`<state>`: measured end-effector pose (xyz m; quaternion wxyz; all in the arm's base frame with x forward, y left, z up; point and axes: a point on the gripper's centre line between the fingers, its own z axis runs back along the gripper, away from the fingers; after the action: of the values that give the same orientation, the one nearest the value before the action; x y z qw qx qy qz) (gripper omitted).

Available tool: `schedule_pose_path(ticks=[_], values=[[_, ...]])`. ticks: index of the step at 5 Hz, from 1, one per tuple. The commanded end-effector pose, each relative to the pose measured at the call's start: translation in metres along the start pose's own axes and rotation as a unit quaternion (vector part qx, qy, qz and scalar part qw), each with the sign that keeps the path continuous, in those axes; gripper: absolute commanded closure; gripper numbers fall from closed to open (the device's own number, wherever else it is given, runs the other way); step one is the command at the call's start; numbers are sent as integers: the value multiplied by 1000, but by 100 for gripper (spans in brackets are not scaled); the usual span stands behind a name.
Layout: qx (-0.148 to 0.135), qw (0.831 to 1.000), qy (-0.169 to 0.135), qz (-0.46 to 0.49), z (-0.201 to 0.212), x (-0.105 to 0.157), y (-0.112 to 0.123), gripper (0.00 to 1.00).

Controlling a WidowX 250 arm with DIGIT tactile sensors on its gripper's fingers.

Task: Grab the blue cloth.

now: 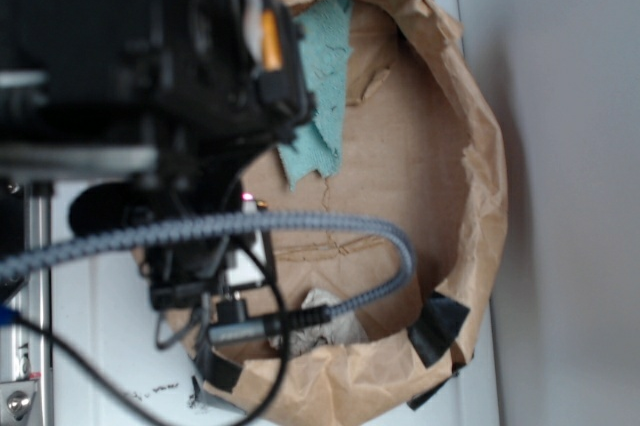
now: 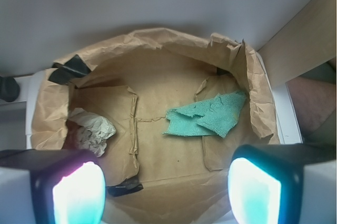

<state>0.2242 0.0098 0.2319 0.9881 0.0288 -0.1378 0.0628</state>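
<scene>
Teal blue cloth (image 2: 208, 118) lies untouched below the wide-open, empty tool (image 2: 166, 192)

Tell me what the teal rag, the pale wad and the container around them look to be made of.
The blue cloth looks like soft terry fabric: nubby matte surface, ragged torn edges. The pale wad seems to be crumpled paper or thin fabric; sharp creases suggest paper, but I cannot be sure. The container looks like brown kraft paper, matte and wrinkled, with a rolled rim and black tape patches.
</scene>
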Motion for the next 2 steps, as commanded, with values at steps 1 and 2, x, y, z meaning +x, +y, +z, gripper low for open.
schedule_pose_path(ticks=[1,2], values=[[2,1000,-14,11,9,3,7,0],[-26,997,2,69,-28,17,12,0]])
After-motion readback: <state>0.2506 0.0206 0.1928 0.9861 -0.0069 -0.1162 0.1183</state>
